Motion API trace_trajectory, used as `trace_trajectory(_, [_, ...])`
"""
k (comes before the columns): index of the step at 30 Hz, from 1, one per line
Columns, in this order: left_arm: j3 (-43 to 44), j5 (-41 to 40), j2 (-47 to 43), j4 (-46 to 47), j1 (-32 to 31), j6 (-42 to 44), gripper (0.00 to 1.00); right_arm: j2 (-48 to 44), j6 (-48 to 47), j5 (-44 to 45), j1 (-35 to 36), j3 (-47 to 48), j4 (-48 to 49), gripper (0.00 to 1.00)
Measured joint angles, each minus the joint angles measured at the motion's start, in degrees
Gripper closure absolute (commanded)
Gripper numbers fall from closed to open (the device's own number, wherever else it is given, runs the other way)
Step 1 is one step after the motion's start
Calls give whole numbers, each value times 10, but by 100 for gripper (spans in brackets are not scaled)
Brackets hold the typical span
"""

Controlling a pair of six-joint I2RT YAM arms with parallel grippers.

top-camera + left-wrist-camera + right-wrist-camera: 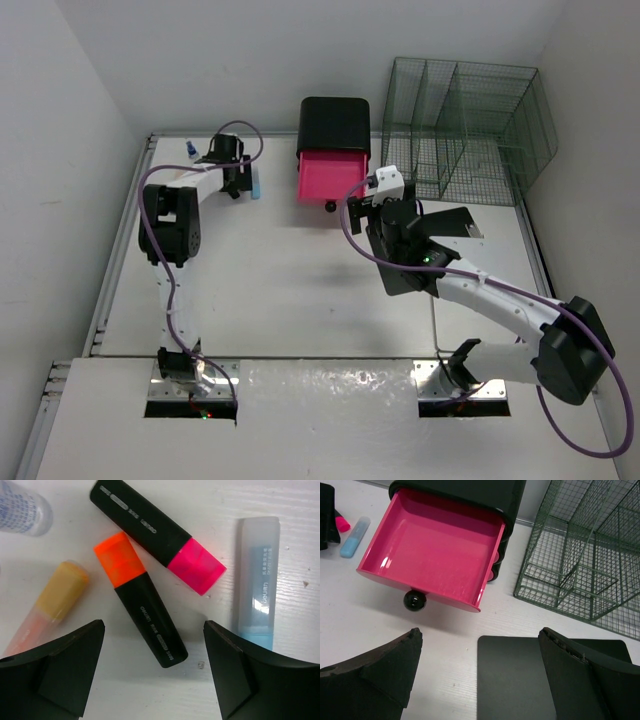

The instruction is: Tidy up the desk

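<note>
the pale blue stick (257,580) carries the brand "deli", with small chinese characters beside it. the orange-capped highlighter (142,605) and the pink-capped highlighter (157,535) bear grey print too small to read. blue print on the clear tube (20,510) is blurred.

A white desk (280,290) carries a black drawer box (335,125) with its pink drawer (332,178) pulled out, a green wire rack (470,130) beside it, and, rear left, 2 highlighters, orange-capped (142,615) and pink-capped (155,535), near a pale blue stick (257,580).
</note>
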Motion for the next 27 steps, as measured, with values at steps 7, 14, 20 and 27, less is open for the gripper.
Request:
trace_trajectory(7, [27, 25, 20, -4, 3, -10, 46, 0, -7, 2, 0, -1, 3, 5])
trace_trajectory(14, [32, 68, 24, -10, 19, -23, 70, -9, -8, 4, 0, -12, 10, 5])
trace_trajectory(20, [2, 99, 4, -5, 35, -24, 99, -11, -9, 4, 0, -14, 12, 5])
trace_trajectory(27, [-63, 122, -46, -29, 38, -15, 100, -12, -9, 4, 0, -14, 14, 5])
